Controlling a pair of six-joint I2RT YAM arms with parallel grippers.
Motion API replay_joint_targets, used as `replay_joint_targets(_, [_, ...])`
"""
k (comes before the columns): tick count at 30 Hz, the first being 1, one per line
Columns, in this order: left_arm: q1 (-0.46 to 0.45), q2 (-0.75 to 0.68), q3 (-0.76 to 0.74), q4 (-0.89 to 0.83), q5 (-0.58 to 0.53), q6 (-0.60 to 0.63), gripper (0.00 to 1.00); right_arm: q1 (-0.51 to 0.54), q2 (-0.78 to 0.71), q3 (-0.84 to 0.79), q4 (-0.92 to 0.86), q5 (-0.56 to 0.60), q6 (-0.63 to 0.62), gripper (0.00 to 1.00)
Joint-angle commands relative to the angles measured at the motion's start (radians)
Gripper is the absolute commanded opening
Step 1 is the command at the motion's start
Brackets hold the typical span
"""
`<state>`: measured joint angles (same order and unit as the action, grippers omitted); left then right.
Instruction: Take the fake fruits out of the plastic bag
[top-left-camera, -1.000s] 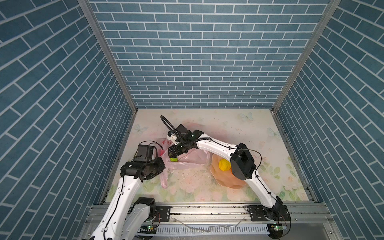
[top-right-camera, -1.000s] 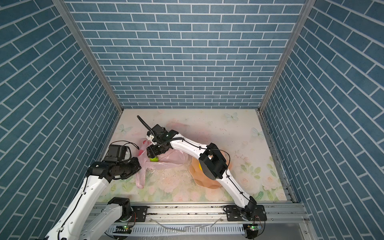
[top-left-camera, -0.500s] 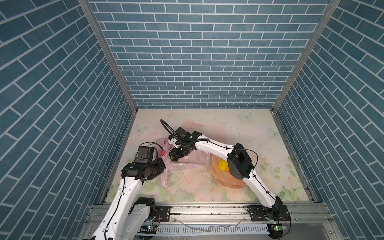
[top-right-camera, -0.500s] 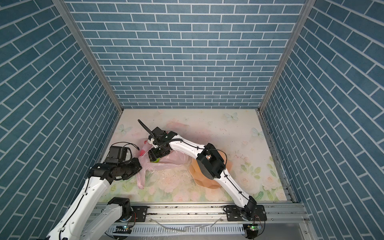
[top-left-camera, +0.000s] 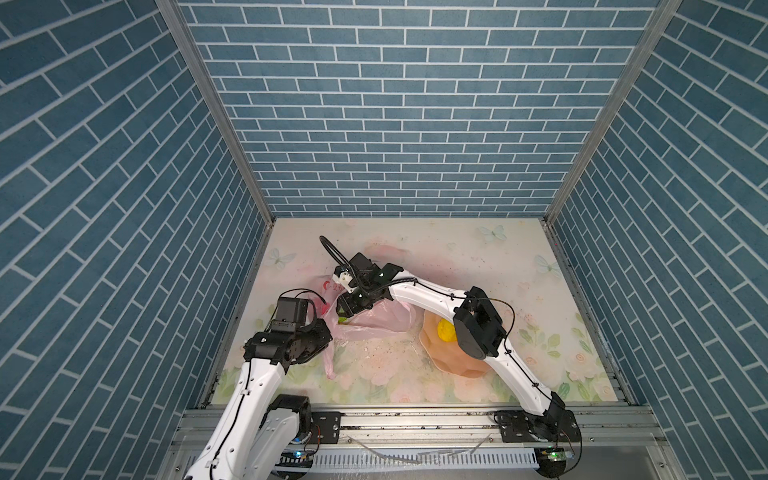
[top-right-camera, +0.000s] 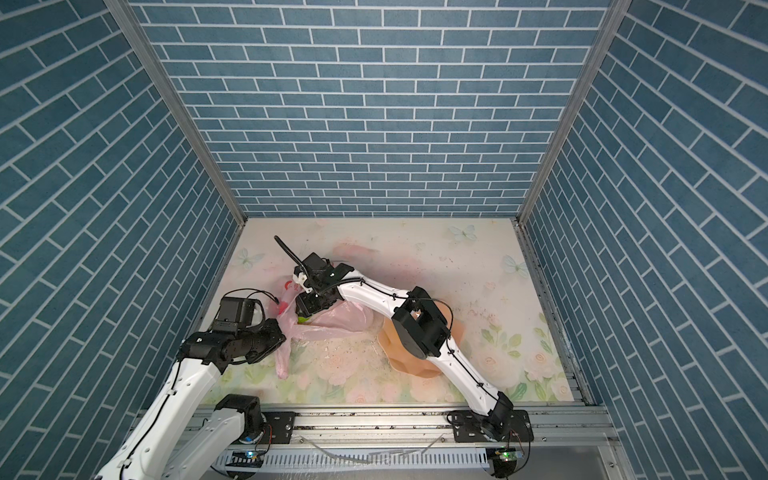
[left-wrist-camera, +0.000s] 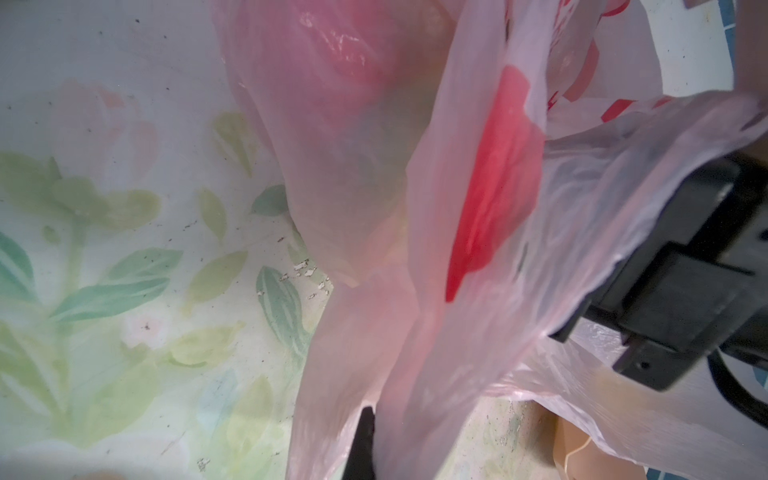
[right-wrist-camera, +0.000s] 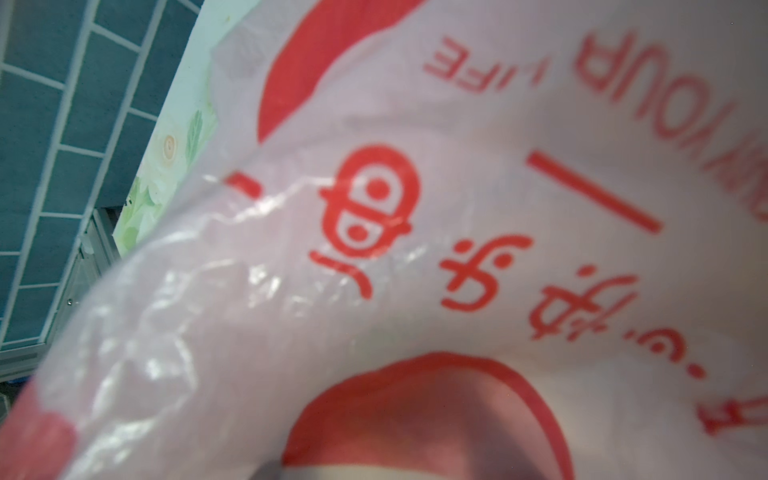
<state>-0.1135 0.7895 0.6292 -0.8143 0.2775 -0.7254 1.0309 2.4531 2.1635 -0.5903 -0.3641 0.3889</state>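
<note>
The right hand (top-left-camera: 351, 306) is sunk into the plastic bag (top-left-camera: 386, 320) with its fingertips hidden, so their spread cannot be told. Just beside it only a sliver of green fruit (top-left-camera: 343, 320) shows. Its wrist camera sees mostly bag film with red print. The left hand (top-left-camera: 320, 336) hides its fingers under its own body; near it a reddish lump (left-wrist-camera: 332, 54) blurs behind film.

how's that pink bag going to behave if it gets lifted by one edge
Probably floppy: the pink plastic bag lies crumpled and its loop handle droops limp. Likely thin and light, since a reddish shape shows through the film in the left wrist view. Lifted by one edge, it may sag and let the green fruit at its mouth roll out.
</note>
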Motion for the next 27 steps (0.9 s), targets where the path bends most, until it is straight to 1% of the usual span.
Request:
replay_joint_targets(1, [0.005,0.002,-0.002,0.020,-0.004,-0.006,0.00,-0.009,-0.053,-0.070,0.007,0.041,0.000,0.47])
replay_joint_targets(9, [0.005,0.055,0.010,0.101,0.017,-0.014,0.00,-0.020,-0.188,-0.213,0.014,0.092,-0.031,0.39])
replay_joint_targets(12, [0.005,0.065,0.018,0.106,0.021,-0.009,0.00,-0.025,-0.213,-0.255,0.031,0.099,-0.030,0.38])
replay_joint_targets(14, [0.004,0.058,0.016,0.100,0.022,-0.006,0.00,-0.025,-0.205,-0.258,0.036,0.094,-0.031,0.41])
replay_joint_targets(17, [0.005,0.040,0.005,0.085,0.019,-0.006,0.00,-0.025,-0.185,-0.255,0.064,0.078,-0.021,0.51])
replay_joint_targets(22, [0.005,0.018,-0.019,0.082,0.030,-0.020,0.00,-0.025,-0.130,-0.187,0.070,0.057,-0.008,0.64])
replay_joint_targets(27, [0.005,0.014,-0.026,0.089,0.049,-0.021,0.00,-0.024,-0.095,-0.134,0.077,0.049,0.004,0.70])
